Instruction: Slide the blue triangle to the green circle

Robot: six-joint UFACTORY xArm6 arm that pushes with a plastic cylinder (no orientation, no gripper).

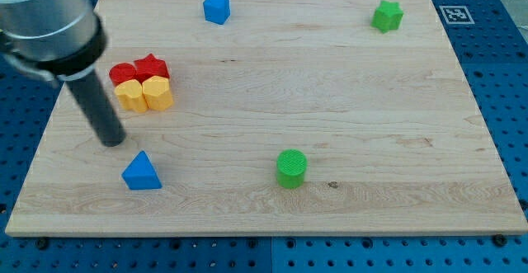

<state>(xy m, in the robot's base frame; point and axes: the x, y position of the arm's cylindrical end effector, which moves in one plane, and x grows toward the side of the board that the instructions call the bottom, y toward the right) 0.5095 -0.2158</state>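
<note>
Risk from here: tip [113, 141] sits just above and to the view's left of the blue triangle [142, 172], apparently apart from it, so an off-centre push could spin the wedge or send it toward the view's bottom edge instead of right toward the green circle [291, 167]. No fingers on this rig, only a plain rod holding nothing. Blue triangle lying flat near the view's lower left, well apart from the green circle.
</note>
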